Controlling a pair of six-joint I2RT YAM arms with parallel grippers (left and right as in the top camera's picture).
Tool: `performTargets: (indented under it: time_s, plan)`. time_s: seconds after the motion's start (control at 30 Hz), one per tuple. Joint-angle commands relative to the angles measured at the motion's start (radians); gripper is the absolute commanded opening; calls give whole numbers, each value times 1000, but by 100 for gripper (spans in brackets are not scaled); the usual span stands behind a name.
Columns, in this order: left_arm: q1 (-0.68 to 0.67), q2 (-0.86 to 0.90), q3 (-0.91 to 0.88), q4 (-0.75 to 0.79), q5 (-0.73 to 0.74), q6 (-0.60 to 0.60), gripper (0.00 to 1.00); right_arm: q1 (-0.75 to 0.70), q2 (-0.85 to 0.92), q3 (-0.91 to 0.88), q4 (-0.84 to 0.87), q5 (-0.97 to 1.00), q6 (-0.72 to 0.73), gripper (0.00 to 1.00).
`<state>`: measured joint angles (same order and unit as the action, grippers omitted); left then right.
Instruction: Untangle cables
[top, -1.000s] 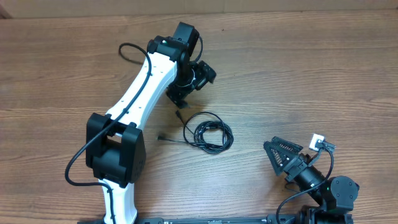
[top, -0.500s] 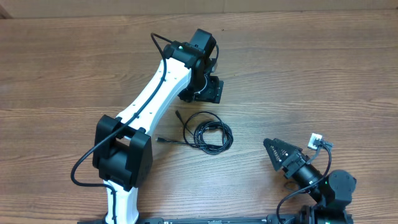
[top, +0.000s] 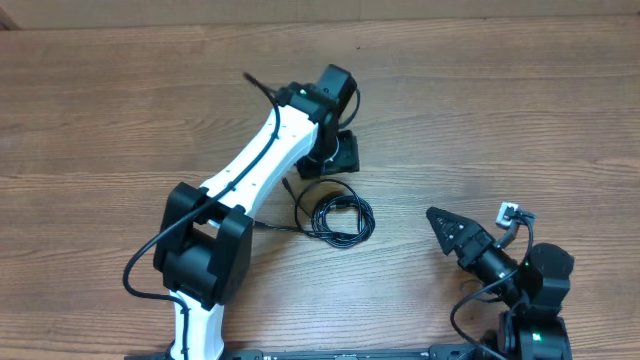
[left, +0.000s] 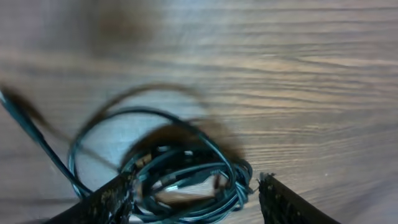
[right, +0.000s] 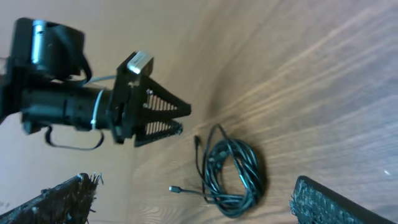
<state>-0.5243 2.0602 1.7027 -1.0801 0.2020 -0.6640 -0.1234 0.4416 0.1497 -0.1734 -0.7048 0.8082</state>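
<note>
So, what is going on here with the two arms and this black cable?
Two robot arms work at a wooden table to untangle the cables, thin black cords that lie in one loose coil near the middle. The left tool hangs right over the coil with its jaws apart, and nothing is gripped yet. The right tool is open too and sits apart from the coil, off to the side. The coil is not yet pulled apart.

Thin black cables (top: 335, 215) with a faint teal sheen up close, warm brown table (top: 520, 110) streaked with darker wood grain, left arm (top: 250, 175) white with black joints, right arm (top: 500, 265) black with small white tag (top: 510, 212) and green light (top: 522, 267)
</note>
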Motion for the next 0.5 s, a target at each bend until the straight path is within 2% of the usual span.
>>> performTargets:
  time_s: [0.0, 0.13, 0.27, 0.47]
  plan:
    - [-8, -3, -41, 14, 35, -224, 67, 4, 35, 24, 6, 12, -21, 99]
    - [-15, -3, -120, 114, 43, -318, 66, 5, 55, 24, 6, 8, -21, 100]
    - [-14, -3, -193, 266, 63, -367, 59, 5, 55, 24, 6, 8, -21, 99]
    - [-26, -3, -229, 337, 109, -407, 57, 5, 55, 24, 6, 8, -21, 100]
